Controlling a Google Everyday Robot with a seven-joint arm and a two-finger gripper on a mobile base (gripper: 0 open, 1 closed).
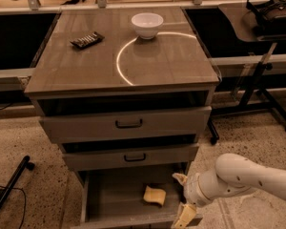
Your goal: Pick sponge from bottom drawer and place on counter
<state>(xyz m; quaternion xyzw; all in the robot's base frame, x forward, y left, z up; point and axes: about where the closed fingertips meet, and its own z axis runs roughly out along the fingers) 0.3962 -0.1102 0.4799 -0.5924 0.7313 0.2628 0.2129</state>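
The pale-yellow sponge (154,195) lies on the floor of the open bottom drawer (109,199), right of its middle. My gripper (182,197) hangs at the drawer's right front corner, just right of the sponge and apart from it. One cream finger (179,178) is above and one is below at the drawer's front panel, spread wide with nothing between them. The counter (86,66) is the glossy grey-brown cabinet top above, with a bright curved light arc.
A white bowl (147,24) and a dark flat remote-like bar (86,40) sit on the counter. Two upper drawers with black handles (129,124) stick out slightly. A black stand's legs (257,94) are at the right, a dark pole (9,187) at the lower left.
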